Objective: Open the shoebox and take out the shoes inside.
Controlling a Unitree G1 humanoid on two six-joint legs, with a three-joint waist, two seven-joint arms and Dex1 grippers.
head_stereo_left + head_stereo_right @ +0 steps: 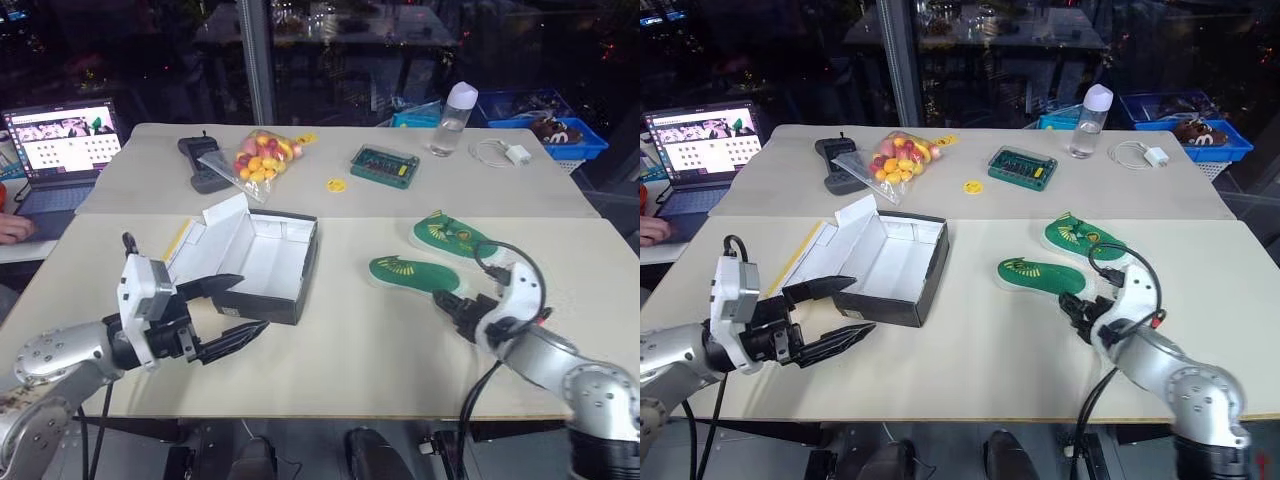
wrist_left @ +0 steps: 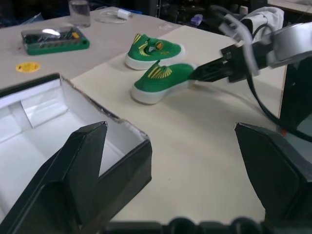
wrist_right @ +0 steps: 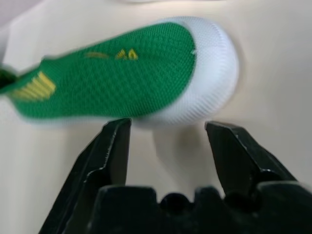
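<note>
the shoebox (image 1: 262, 262) sits open and empty on the table (image 1: 380, 340), and both shoes (image 1: 414, 271) lie out beside it. the right gripper (image 1: 452, 306) is spread, just by the near shoe, holding nothing. the left gripper (image 1: 222, 318) is spread by the box; a swing could knock it away.

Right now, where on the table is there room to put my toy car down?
There is bare table between the box and the shoes, and along the near edge between the two claws. The far table is crowded: remote, fruit bag, green case, bottle, charger.
</note>
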